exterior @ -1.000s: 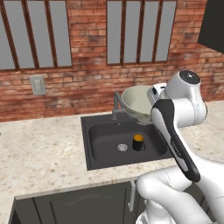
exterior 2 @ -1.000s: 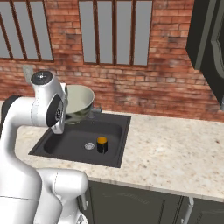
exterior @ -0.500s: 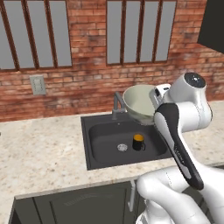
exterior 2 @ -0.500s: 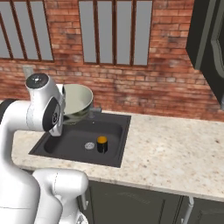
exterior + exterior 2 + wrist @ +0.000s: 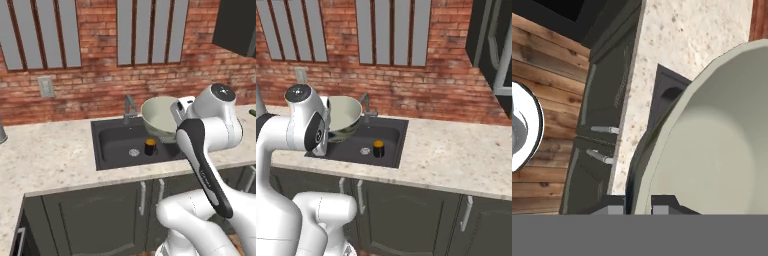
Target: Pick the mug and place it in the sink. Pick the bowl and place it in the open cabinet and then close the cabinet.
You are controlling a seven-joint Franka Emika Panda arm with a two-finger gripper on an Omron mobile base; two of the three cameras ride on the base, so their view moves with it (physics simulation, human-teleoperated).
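My gripper (image 5: 638, 204) is shut on the rim of the bowl (image 5: 712, 150), a wide pale grey-green bowl that hangs roughly upright. The bowl (image 5: 160, 117) sits above the right part of the black sink (image 5: 112, 142), with my gripper (image 5: 177, 111) at its right rim. From the right base view, the bowl (image 5: 343, 116) hangs over the sink's (image 5: 390, 134) left end. The small black mug (image 5: 150, 146) with the orange inside stands upright in the basin near the drain, as the mug (image 5: 378, 148) also shows. The dark upper cabinet (image 5: 491, 45) hangs at the right, its door swung open.
A grey faucet (image 5: 129, 105) rises behind the sink. The speckled counter (image 5: 456, 155) runs to the right under the cabinet (image 5: 237, 25). Lower cabinet doors (image 5: 100, 215) with silver handles line the front, and a brick wall (image 5: 100, 95) with windows stands behind.
The whole picture has shifted a little, so the camera has moved. The arm's upper joint swung slightly outward. The bowl stays in my gripper over the sink.
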